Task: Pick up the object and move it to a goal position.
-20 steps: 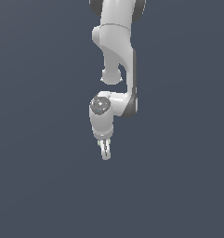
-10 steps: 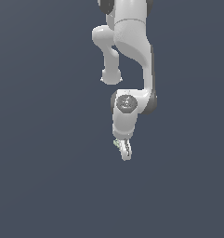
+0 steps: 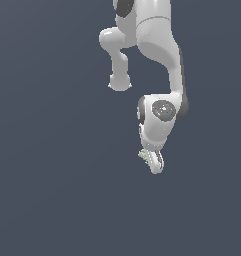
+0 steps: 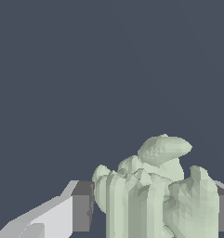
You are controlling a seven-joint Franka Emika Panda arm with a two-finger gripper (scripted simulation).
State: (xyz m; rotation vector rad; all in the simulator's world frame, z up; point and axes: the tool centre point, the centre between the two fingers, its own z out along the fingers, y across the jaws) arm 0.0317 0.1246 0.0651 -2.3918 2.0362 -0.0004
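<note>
Fingers (image 4: pixel 81 207) of the white gripper (image 3: pixel 154 162), dark-padded, close on the object (image 4: pixel 150 195): a pale green-grey, ridged, faceted lump, apparently cone-like; no writing legible.

No text, labels, brand marks, numbers or signs can be read in either view. The white robot arm (image 3: pixel 157 60) carries no legible marking, the pale green ridged object (image 4: pixel 150 195) is unmarked, and the plain dark blue-grey backdrop (image 3: pixel 47 150) bears no writing.
</note>
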